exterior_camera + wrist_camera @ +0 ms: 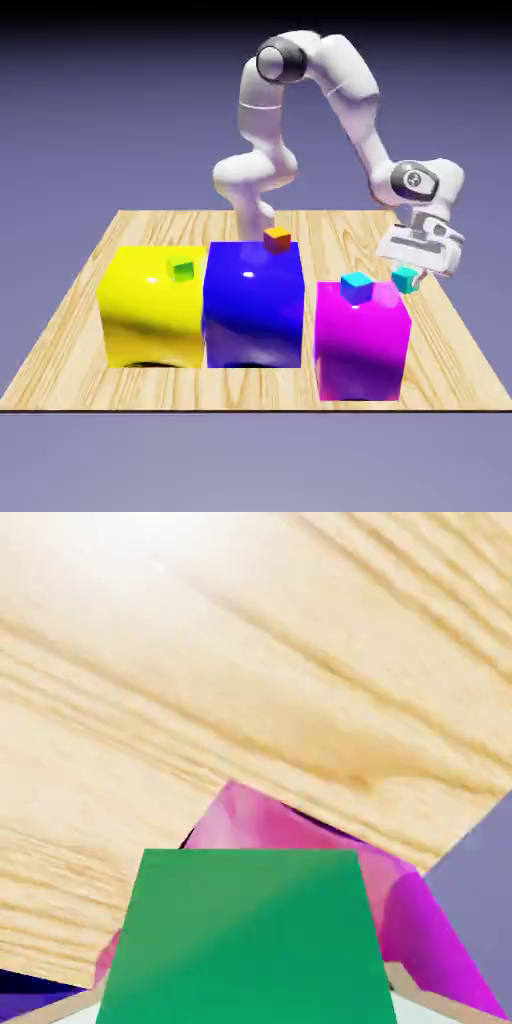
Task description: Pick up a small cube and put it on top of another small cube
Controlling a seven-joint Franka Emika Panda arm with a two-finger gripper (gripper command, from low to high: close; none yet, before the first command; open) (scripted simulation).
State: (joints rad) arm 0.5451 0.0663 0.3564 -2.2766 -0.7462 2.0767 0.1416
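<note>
Shows a blue-violet backdrop behind a pale wooden surface. Carries a yellow block at the exterior view's left, a blue block just beside, a magenta block farther right. Bears on top, respectively, a lime cube, an orange cube, a cyan cube. Pinches the teal cube in the end effector, near the magenta block's far right corner.
</note>
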